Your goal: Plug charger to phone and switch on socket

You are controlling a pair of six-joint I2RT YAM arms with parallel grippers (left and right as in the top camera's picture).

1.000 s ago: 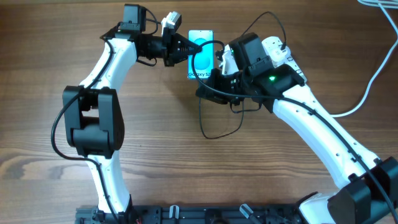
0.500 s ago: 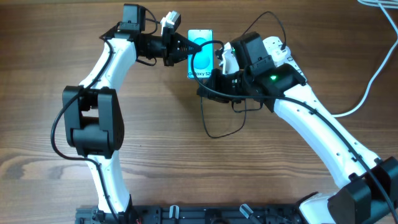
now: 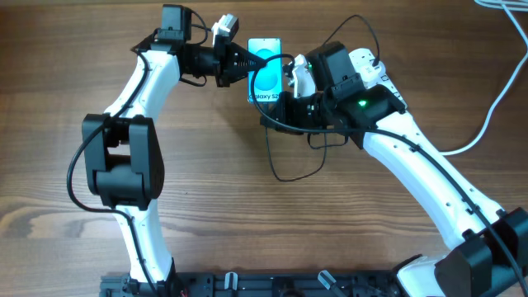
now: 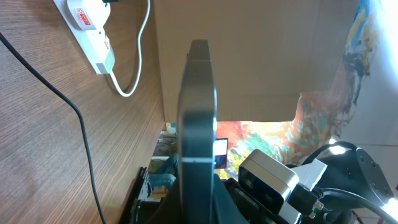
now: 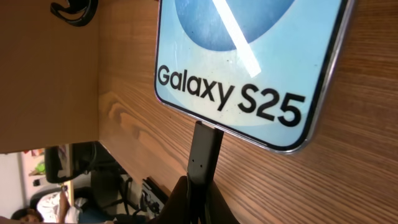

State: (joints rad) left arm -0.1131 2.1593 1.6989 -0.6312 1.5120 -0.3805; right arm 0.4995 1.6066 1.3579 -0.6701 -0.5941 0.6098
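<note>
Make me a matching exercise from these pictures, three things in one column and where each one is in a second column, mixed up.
Things
1. flat smartphone with a cyan screen
2. small black connector tip of the thin black charger cable
3. white oblong power strip with red switch marks

Places
A. pinched in the right gripper, at the phone's lettered end
B. lying on the wooden table, held by nothing
C. clamped by its edge in the left gripper

Pairs: 1-C, 2-A, 3-B
</note>
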